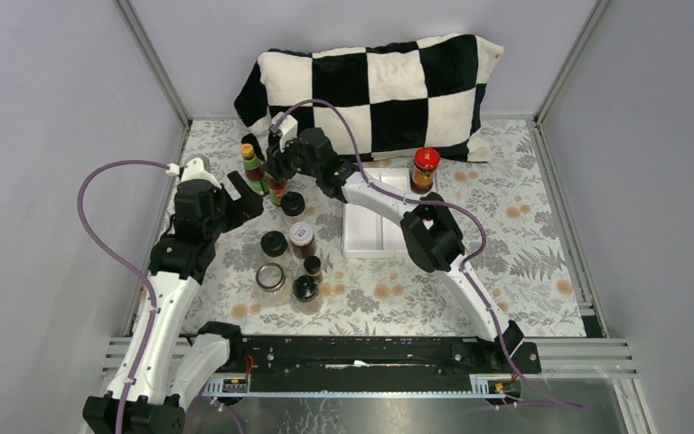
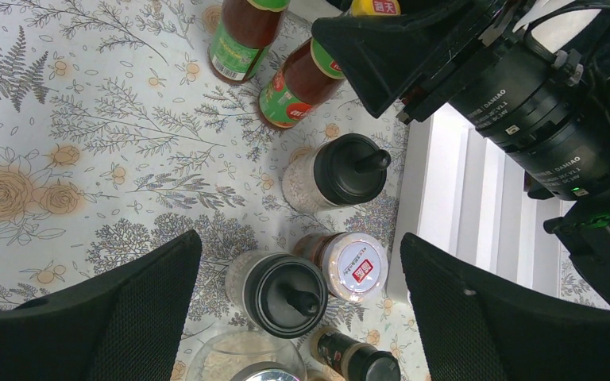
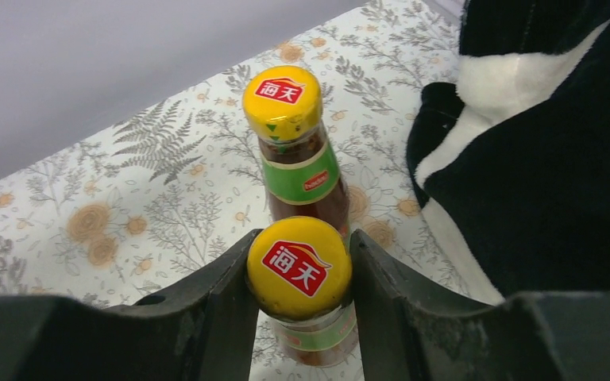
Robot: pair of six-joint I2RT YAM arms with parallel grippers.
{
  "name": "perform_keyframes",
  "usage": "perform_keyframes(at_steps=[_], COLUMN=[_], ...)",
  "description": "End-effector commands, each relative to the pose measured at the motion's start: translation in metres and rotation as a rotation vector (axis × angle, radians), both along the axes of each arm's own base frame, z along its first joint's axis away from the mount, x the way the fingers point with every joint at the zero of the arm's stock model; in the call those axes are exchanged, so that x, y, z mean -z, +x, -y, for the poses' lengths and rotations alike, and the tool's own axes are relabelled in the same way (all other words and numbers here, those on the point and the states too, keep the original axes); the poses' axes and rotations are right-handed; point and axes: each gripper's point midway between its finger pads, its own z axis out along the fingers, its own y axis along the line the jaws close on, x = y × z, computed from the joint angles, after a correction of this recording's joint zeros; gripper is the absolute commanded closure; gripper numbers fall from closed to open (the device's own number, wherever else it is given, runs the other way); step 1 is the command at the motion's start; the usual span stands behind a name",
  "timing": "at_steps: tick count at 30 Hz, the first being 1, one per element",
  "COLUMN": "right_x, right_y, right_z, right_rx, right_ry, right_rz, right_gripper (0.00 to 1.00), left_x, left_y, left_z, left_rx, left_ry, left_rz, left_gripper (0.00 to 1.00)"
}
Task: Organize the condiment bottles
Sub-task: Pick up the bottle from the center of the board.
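Observation:
My right gripper point(image 3: 299, 274) is shut on the cap of a slim yellow-capped sauce bottle point(image 3: 299, 268); both fingers press its sides. The bottle point(image 1: 277, 188) stands on the cloth at the back left. Just behind it is a second yellow-capped sauce bottle point(image 3: 290, 131), also upright point(image 1: 251, 167). My left gripper point(image 2: 302, 309) hangs open above a black-capped spice jar point(image 2: 286, 294), holding nothing. Round that jar stand another black-capped jar point(image 2: 341, 171), a clear-lidded jar point(image 2: 353, 266), a squat glass jar point(image 2: 242, 361) and a small dark spice bottle point(image 2: 357, 361). A red-lidded jar point(image 1: 425, 169) stands by the tray's far right corner.
A white rectangular tray point(image 1: 375, 226) lies right of the jar cluster, under the right arm point(image 1: 434, 240). A black-and-white checked pillow point(image 1: 379, 90) fills the back of the table, close to the sauce bottles. Grey walls close in the left, right and back.

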Motion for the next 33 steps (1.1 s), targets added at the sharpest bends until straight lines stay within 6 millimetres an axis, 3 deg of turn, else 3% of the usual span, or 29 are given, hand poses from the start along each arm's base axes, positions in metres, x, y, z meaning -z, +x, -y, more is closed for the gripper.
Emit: perform_keyframes(at_steps=[1, 11, 20, 33], right_x=[-0.040, -0.050, -0.077, -0.079], right_y=[0.003, 0.004, 0.008, 0.025], right_z=[0.010, 0.015, 0.032, 0.061], right_rx=[0.042, 0.066, 0.130, 0.233], right_ry=[0.011, 0.024, 0.004, -0.039], right_rz=[0.077, 0.101, 0.176, 0.222], right_gripper=[0.54, 0.56, 0.57, 0.58], left_x=[-0.001, 0.000, 0.000, 0.000], left_y=[0.000, 0.000, 0.001, 0.000], left_z=[-0.001, -0.001, 0.000, 0.000], left_rx=[0.012, 0.011, 0.014, 0.015], left_ry=[0.010, 0.011, 0.005, 0.006], left_rz=[0.019, 0.018, 0.015, 0.019], left_gripper=[0.01, 0.01, 0.01, 0.01])
